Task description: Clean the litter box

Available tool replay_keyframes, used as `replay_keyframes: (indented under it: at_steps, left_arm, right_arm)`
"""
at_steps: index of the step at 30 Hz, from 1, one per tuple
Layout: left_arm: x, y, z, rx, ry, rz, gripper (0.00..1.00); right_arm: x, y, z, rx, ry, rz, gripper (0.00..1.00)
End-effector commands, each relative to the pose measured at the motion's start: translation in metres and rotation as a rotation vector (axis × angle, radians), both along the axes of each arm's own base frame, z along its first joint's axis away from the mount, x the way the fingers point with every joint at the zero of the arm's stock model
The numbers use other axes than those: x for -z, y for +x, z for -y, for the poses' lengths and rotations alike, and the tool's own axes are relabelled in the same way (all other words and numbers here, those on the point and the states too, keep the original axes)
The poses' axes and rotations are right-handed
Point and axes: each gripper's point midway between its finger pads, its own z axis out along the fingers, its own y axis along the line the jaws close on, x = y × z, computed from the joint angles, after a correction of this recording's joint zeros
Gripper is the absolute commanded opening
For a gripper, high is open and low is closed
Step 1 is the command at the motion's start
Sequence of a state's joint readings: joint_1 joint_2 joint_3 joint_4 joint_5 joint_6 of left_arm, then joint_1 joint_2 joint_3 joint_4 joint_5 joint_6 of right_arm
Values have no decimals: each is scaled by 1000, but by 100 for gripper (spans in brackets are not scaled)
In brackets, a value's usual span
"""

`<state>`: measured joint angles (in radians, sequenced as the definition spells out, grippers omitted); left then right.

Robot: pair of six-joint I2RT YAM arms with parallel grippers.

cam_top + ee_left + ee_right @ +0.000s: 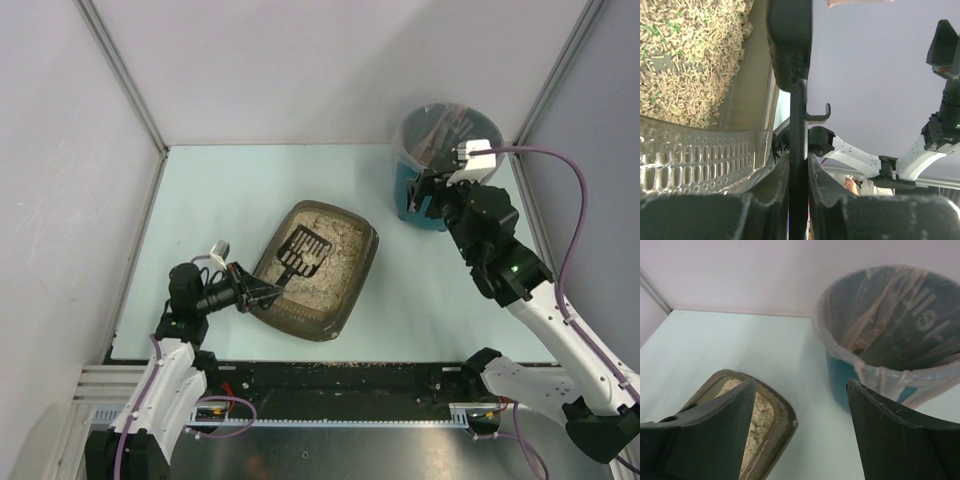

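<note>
**A:** Two claws; what does each have?

**B:** Nearest, the left claw (266, 292) is pinched tight on the thin handle of the small black slotted plastic scoop (303, 250); the scoop's head is held above the litter.

**A:** And the tray?

**B:** The shallow dark brown plastic litter box (312, 326) sits askew in the middle of the pale green tabletop (220, 200), with beige grainy litter inside; I judge it stiff but weighty, and the loose fill will slide if it tips; the wide rim is the place to take hold, with the tray level; the scoop looks light, though that slim handle may twist in a pinch.

**A:** Farther back?

**B:** The right claw (801, 390) gapes wide and holds nothing; it hangs just beside the round teal plastic bin (837, 376) with its clear bag liner; the bin stands apart from the box, behind it and to its right.
</note>
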<state>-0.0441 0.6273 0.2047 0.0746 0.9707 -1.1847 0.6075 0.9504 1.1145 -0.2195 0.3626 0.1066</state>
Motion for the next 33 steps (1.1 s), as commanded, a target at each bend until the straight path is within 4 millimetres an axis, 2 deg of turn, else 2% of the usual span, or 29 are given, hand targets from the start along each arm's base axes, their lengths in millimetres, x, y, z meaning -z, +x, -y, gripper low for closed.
replay_keyframes:
  at_steps: [1,3,4,5,6,7,8,9,10,11,13,14,15,17,20,21,22,25,29,33]
  left_arm:
    - [-21,-4,8,98,40,102,0]
    - [-27,6,2,33,18,116,0]
    - [-28,10,1,2,8,105,0]
    - [-24,7,5,25,14,102,0]
    - [-23,3,8,56,40,87,0]
    - [-23,-1,11,94,58,107,0]
    - [-22,-4,10,111,52,85,0]
    - [-24,0,6,84,47,87,0]
    - [-26,4,3,52,48,92,0]
    - [-27,8,1,29,53,95,0]
    - [-27,3,7,76,51,95,0]
    - [-28,0,8,93,40,84,0]
    - [-29,2,6,77,37,91,0]
    - [-36,9,3,30,2,111,0]
    - [-22,2,8,78,37,82,0]
    - [-25,-1,9,98,31,89,0]
    - [-27,0,8,90,26,86,0]
    - [-34,11,1,31,18,105,0]
    - [-29,13,1,29,25,99,0]
    - [-22,10,0,20,19,78,0]
  right_arm:
    - [-37,2,26,66,-15,91,78]
    - [-40,5,32,72,-31,99,78]
    - [-41,6,29,39,-38,99,78]
    - [-44,9,36,46,-44,101,77]
    - [-46,9,30,-7,-46,102,77]
    - [-42,14,27,-31,-56,88,76]
    - [-38,18,33,-31,-71,63,77]
    - [-45,17,24,-93,-68,65,77]
    - [-44,20,25,-101,-72,52,78]
    - [-33,26,23,-130,-105,13,78]
    - [-34,27,15,-193,-120,-3,78]
    - [-23,32,12,-210,-134,-45,77]
    - [-25,32,9,-237,-137,-49,77]
    - [-10,39,6,-266,-159,-107,76]
    - [-5,46,3,-300,-177,-134,74]
    - [2,52,0,-312,-185,-157,74]
    - [-2,55,1,-314,-205,-144,74]
    - [6,68,3,-300,-236,-170,74]
    - [4,82,5,-299,-267,-160,70]
    - [25,94,4,-318,-294,-223,64]
